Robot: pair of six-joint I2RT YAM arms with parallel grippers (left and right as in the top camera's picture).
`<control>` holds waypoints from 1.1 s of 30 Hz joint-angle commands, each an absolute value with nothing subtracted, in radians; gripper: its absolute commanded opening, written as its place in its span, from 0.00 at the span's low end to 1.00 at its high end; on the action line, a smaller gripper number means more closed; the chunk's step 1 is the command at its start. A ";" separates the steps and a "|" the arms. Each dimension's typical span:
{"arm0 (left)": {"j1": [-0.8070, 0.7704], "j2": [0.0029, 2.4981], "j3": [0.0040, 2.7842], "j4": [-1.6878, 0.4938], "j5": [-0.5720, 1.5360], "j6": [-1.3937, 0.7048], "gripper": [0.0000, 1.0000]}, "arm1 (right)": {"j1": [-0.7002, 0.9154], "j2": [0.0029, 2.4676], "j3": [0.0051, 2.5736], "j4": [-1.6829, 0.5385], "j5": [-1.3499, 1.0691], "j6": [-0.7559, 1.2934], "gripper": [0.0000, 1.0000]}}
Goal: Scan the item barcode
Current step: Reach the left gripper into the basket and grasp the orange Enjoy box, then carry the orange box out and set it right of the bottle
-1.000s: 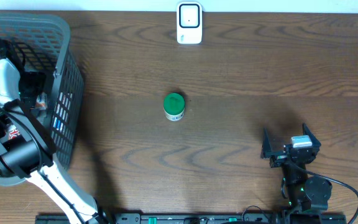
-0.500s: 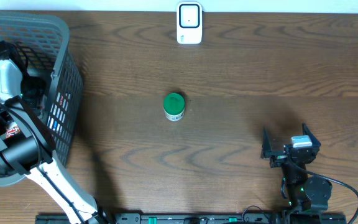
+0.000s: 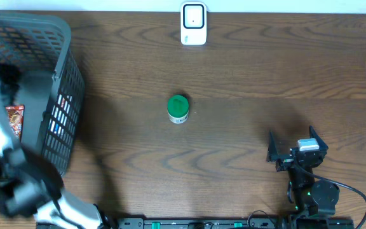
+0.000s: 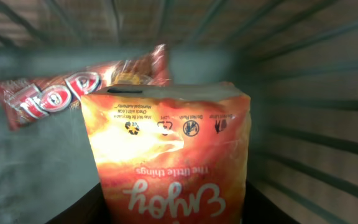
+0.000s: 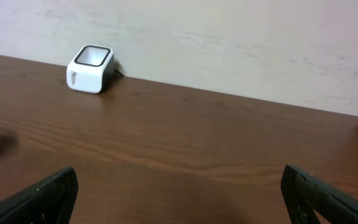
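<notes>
An orange snack bag with white upside-down lettering stands between the dark fingers of my left gripper, which is shut on its lower part inside the grey basket. No barcode shows on the side facing the left wrist camera. A red wrapped bar lies behind the bag. From overhead the left arm is a blur over the basket and hides its gripper. The white scanner stands at the table's far edge. My right gripper rests open at the near right, holding nothing.
A small jar with a green lid stands in the middle of the table. The basket's mesh walls close in around the bag. The scanner sits against the pale back wall.
The left jaws have closed onto the orange bag. The left arm has risen over the basket and is blurred. The right arm has not moved.
</notes>
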State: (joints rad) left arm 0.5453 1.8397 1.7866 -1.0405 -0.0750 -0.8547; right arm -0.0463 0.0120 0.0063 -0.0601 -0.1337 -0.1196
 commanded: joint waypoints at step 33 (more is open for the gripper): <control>-0.802 2.059 1.766 -0.920 -0.102 -0.664 0.49 | -0.038 0.007 0.005 -0.064 -0.128 -0.109 0.99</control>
